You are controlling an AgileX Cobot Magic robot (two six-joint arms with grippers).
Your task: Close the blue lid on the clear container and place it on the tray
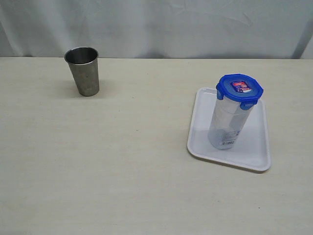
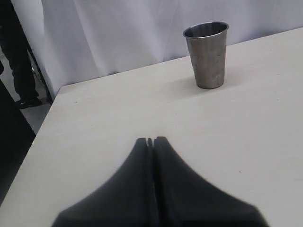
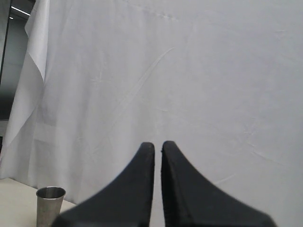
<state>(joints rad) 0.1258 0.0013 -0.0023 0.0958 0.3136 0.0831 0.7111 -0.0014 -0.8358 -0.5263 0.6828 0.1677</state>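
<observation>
The clear container point(image 1: 227, 125) stands upright on the white tray point(image 1: 257, 149) at the right of the exterior view, with the blue lid point(image 1: 239, 89) seated on its top. Neither arm shows in that view. In the left wrist view my left gripper point(image 2: 150, 140) is shut, its black fingers pressed together over bare tabletop with nothing between them. My right gripper point(image 3: 157, 144) is shut too, a thin slit between its fingers, empty, raised and facing the white curtain. The container, lid and tray do not appear in either wrist view.
A steel cup point(image 1: 83, 70) stands upright at the back left of the beige table, also seen as the cup point(image 2: 206, 54) ahead of the left gripper and the cup point(image 3: 49, 205) low in the right wrist view. A white curtain point(image 1: 161, 24) hangs behind the table.
</observation>
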